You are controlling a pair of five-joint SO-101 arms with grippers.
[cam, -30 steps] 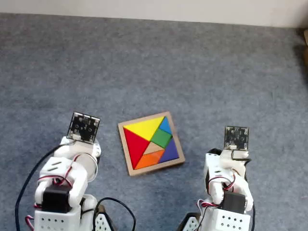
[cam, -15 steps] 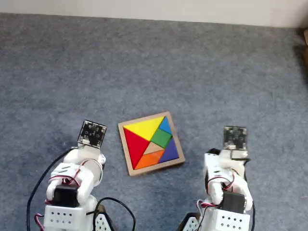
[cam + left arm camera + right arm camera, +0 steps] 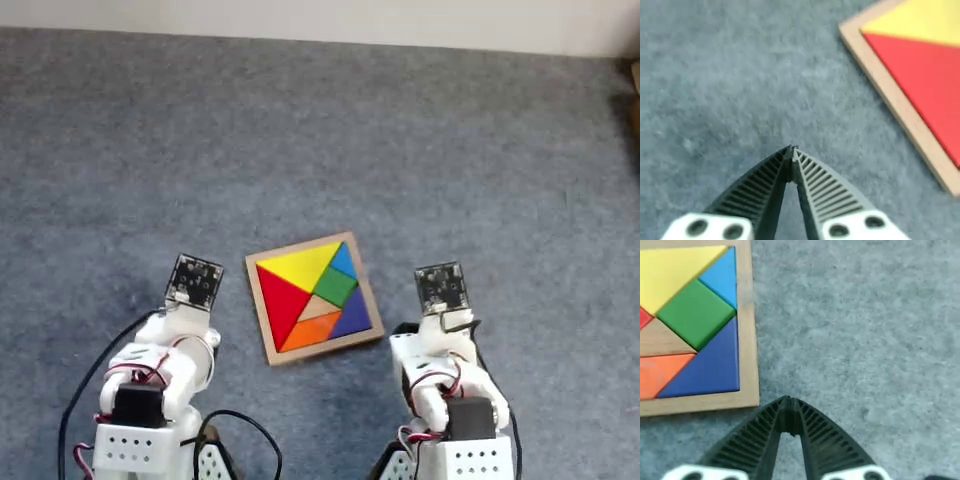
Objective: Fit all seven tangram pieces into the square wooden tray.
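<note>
The tray (image 3: 330, 345) is sitting full: all seven pieces are lying flat inside its rim and are filling the square with no gap showing. The yellow triangle (image 3: 297, 268) and red triangle (image 3: 280, 305) are taking the half nearer the left end effector (image 3: 791, 149). The light blue triangle (image 3: 344, 261), green square (image 3: 335, 287), tan piece (image 3: 318, 307), orange piece (image 3: 308, 330) and dark blue triangle (image 3: 352, 318) are filling the half nearer the right end effector (image 3: 786, 400). With all seven counted inside, the task is looking finished.

The tray is resting on the grey table (image 3: 450, 150) between the two end effectors. The right one is hovering just beside the corner by the dark blue triangle, and the left one is hovering near the rim by the red triangle; neither is touching the tray. Both are pressed together and are holding nothing.
</note>
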